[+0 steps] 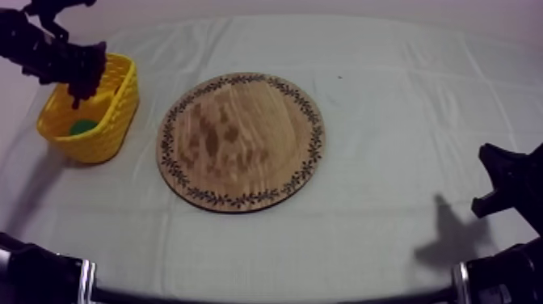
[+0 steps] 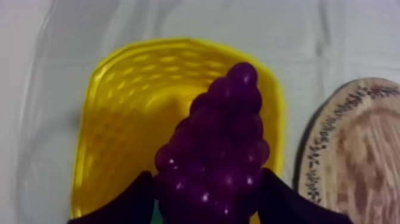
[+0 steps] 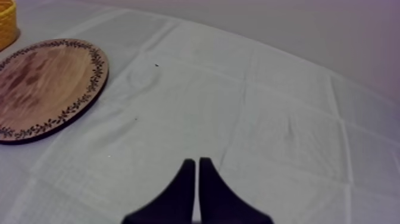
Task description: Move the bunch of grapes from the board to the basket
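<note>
Hanging over the open mouth of the yellow basket (image 2: 178, 42), the bunch of grapes (image 2: 220, 149) is clamped between the two black fingers of my left gripper (image 2: 208, 193). The fingers press on the broad end of the bunch, one at each side, and the tapered tip points away across the basket's far wall. The bunch is above the basket, not yet resting in it.

I judge the bunch a light, moulded toy: stiff enough to keep its shape, but glossy and knobbly, so a finger can slide off a rounded berry. The wide end gives the pads the most to bite on; the narrow tip would squirt out of a pinch.

In the top view, something green (image 1: 82, 127) lies on the basket's floor; I cannot tell what it is. Just beside the basket, the round wooden board (image 2: 357, 155) carries no fruit. Well apart, my right gripper (image 3: 197, 179) hangs above the grey-white cloth (image 3: 268, 119), fingers pressed together into a narrow wedge, gripping nothing.
</note>
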Controlling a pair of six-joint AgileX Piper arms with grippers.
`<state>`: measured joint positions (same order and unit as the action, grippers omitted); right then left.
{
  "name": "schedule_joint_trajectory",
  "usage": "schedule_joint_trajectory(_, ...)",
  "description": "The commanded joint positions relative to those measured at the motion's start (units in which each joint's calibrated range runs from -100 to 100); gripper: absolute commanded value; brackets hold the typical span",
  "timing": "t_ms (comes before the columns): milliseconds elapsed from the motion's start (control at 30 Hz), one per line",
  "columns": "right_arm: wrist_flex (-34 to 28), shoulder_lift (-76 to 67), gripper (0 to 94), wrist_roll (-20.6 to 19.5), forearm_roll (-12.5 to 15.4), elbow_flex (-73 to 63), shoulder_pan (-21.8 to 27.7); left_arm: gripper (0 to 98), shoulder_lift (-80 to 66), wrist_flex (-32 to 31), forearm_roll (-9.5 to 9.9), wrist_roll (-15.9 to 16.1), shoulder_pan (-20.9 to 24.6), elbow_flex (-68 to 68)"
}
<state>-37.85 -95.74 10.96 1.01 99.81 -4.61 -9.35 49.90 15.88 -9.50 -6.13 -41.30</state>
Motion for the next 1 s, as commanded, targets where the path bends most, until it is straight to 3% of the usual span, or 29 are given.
schedule_joint_trajectory(0, 0.03, -0.01, 0.4, 0.0, -0.01, -0.03, 0.02, 33.1, 0.56, -3.02, 0.19, -0.01, 1.65, -2.1)
schedule_joint_trajectory(100, 0.03, -0.01, 0.4, 0.0, -0.01, -0.03, 0.02, 36.8, 1.27, -5.26, 0.23, 0.23, 2.71, -2.89)
schedule_joint_trajectory(133, 0.03, -0.01, 0.4, 0.0, -0.01, -0.03, 0.02, 43.3, 1.43, -5.68, 0.32, 0.07, 2.9, -2.99)
schedule_joint_trajectory(200, 0.03, -0.01, 0.4, 0.0, -0.01, -0.03, 0.02, 66.7, 1.62, -6.09, 0.39, -0.46, 3.36, -3.02)
schedule_joint_trajectory(267, 0.03, -0.01, 0.4, 0.0, -0.01, -0.03, 0.02, 81.6, 1.76, -6.2, 0.33, -0.66, 3.65, -3.02)
schedule_joint_trajectory(433, 0.03, -0.01, 0.4, 0.0, -0.01, -0.03, 0.02, 93.0, 1.39, -6.52, 0.21, -0.98, 3.98, -2.41)
schedule_joint_trajectory(533, 0.03, -0.01, 0.4, 0.0, -0.01, -0.03, 0.02, 85.0, 0.29, -7.32, -0.18, -1.43, 4.43, -1.02)
schedule_joint_trajectory(800, 0.03, -0.01, 0.4, 0.0, -0.01, -0.03, 0.02, 45.8, -8.98, -11.57, -1.49, -3.06, 5.64, 0.83)
schedule_joint_trajectory(967, 0.03, -0.01, 0.4, -0.03, -0.01, -0.03, 0.02, 31.3, -18.81, -12.38, -2.91, -2.82, 5.3, -2.2)
